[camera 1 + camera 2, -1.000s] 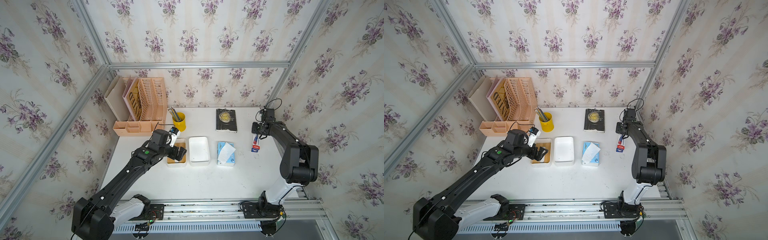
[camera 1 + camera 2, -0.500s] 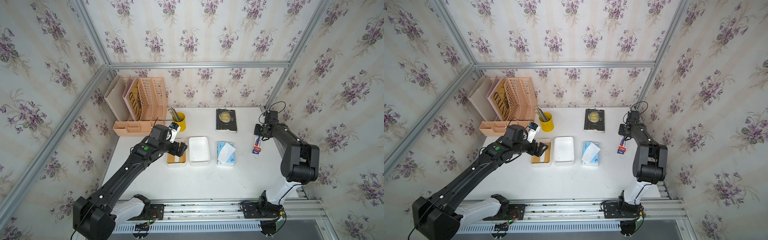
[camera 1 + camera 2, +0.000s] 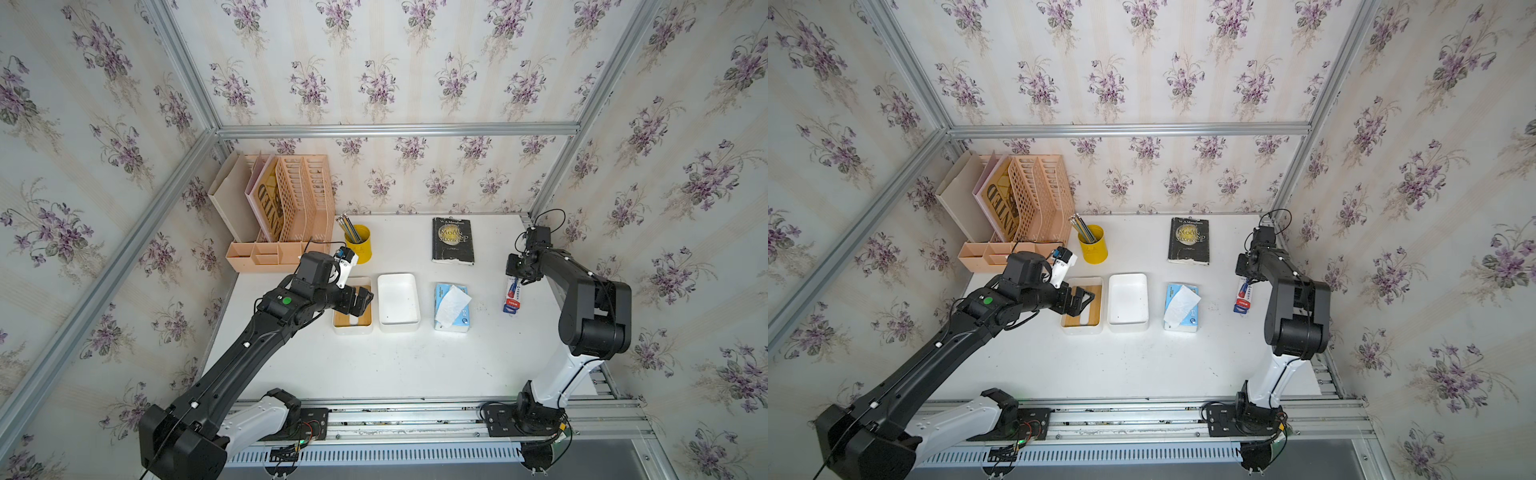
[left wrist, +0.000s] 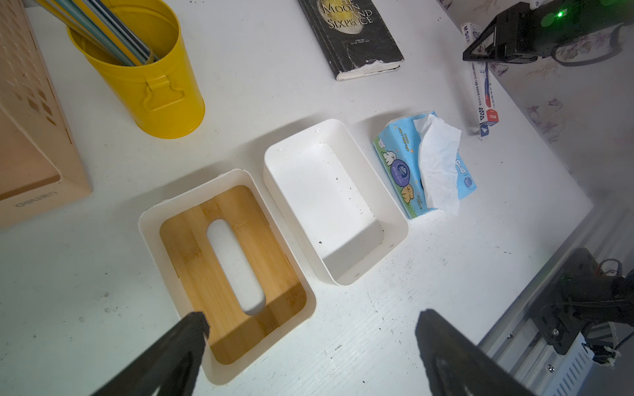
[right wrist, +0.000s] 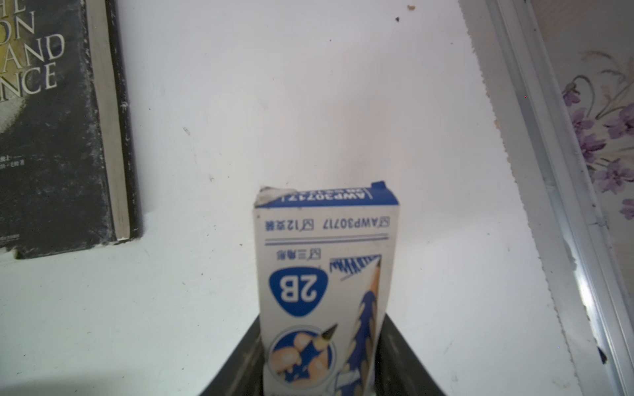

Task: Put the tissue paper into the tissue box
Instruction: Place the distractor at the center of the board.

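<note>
The tissue paper [image 3: 452, 307] [image 3: 1181, 307] [image 4: 422, 164], a light blue pack with white tissue sticking out of its slit, lies flat on the table. Just to its left stands the white tissue box [image 3: 398, 303] [image 3: 1128, 302] [image 4: 326, 192], open with nothing inside. The bamboo lid [image 3: 352, 322] [image 3: 1081, 322] [image 4: 206, 247] lies upside down left of the box. My left gripper [image 3: 359, 301] [image 3: 1081, 301] [image 4: 314, 320] hovers open over the lid's near end, holding nothing. My right gripper [image 3: 515, 274] [image 3: 1246, 274] [image 5: 320, 349] is shut on a slim pencil carton [image 3: 512, 297] [image 5: 326, 240] at the table's right side.
A yellow pencil cup [image 3: 358, 245] and a peach file organiser [image 3: 286, 208] stand at the back left. A black book [image 3: 453, 240] lies behind the tissue pack. The table's right edge and wall run close beside the right arm.
My right gripper has come slightly toward the front of the table with the carton in it. The left gripper has lifted a little over the lid.
</note>
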Available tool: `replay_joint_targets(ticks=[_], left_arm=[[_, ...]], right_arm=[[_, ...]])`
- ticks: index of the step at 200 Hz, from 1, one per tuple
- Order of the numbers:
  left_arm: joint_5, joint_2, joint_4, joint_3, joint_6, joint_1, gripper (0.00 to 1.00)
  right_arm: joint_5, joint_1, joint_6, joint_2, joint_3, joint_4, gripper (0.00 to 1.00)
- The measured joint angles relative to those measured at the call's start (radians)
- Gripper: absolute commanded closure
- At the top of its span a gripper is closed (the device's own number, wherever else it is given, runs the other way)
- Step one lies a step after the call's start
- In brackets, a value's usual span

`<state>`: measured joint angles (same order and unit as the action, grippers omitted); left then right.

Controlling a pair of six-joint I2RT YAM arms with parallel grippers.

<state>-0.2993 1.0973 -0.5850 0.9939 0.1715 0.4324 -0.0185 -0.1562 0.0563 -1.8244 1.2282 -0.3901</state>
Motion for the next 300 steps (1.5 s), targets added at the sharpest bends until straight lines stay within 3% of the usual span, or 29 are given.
replay_joint_targets(ticks=[81, 116, 152, 179, 213, 265, 300], left_arm=[[-0.008, 0.001, -0.024, -0.014, -0.005, 0.000, 0.00], [-0.013, 0.005, -0.024, -0.014, -0.007, 0.000, 0.00], [-0.018, 0.006, -0.024, -0.014, -0.007, 0.000, 0.00], [-0.020, 0.006, -0.024, -0.014, -0.007, 0.000, 0.00], [-0.034, 0.015, -0.020, -0.014, 0.006, 0.000, 0.00], [-0.036, 0.000, 0.028, -0.044, 0.048, 0.021, 0.02], [-0.016, -0.023, 0.051, -0.076, 0.074, 0.033, 0.03]], right_arm=[[-0.033, -0.007, 0.000, -0.014, 0.010, -0.012, 0.52], [-0.055, -0.007, 0.001, 0.026, 0.012, -0.029, 0.35], [-0.067, -0.007, 0.002, 0.047, 0.018, -0.032, 0.26], [-0.021, 0.001, 0.002, 0.060, 0.029, -0.050, 0.25], [0.057, 0.117, 0.005, 0.165, -0.006, -0.056, 0.24], [0.171, 0.344, 0.076, 0.338, -0.215, -0.051, 0.32], [0.205, 0.422, 0.106, 0.479, -0.302, -0.042, 0.33]])
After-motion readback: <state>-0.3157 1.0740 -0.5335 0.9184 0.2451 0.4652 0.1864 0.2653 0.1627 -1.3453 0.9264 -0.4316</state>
